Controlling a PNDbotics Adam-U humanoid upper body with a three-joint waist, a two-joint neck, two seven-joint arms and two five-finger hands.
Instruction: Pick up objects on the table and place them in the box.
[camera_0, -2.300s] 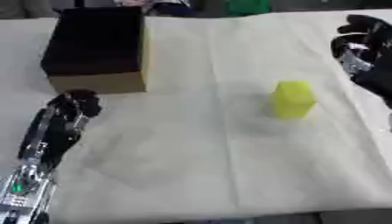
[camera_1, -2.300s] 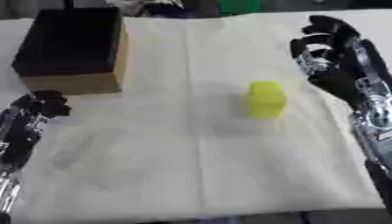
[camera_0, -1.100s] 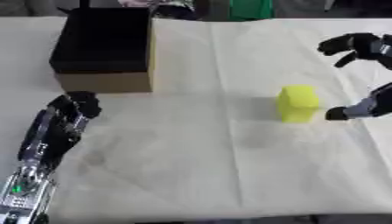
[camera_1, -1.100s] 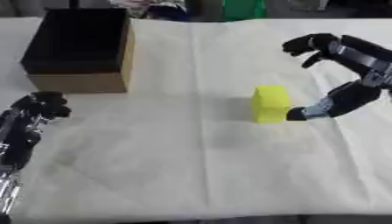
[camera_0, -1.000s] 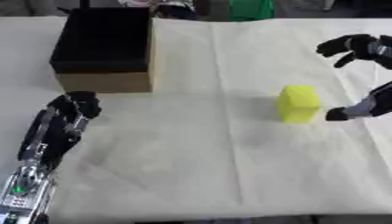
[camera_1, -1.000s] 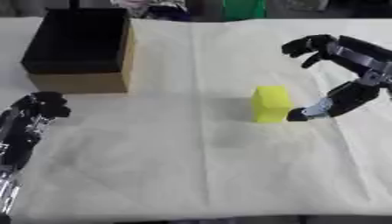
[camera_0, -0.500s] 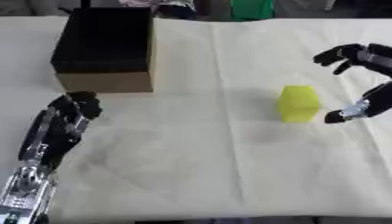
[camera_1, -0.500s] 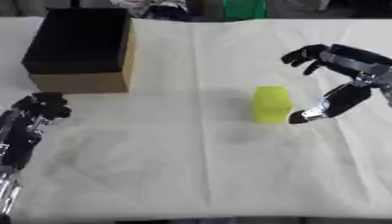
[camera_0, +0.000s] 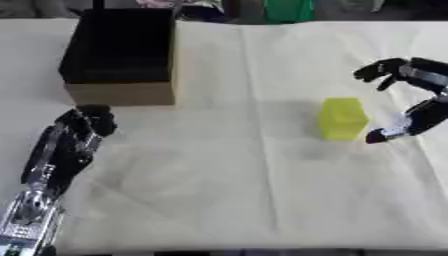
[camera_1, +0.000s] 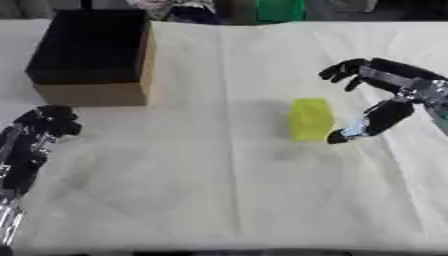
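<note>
Just left of open right hand (camera_1: 391, 95): yellow block (camera_1: 311, 119).

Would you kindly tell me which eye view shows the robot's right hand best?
The right eye view: the right hand shows whole, open beside the yellow block. The left eye view cuts it off at the picture's right edge.

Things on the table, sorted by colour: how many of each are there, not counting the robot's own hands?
Yellow: 1, the yellow block
Black inside, brown outside: 1, the box
Total: 2
</note>
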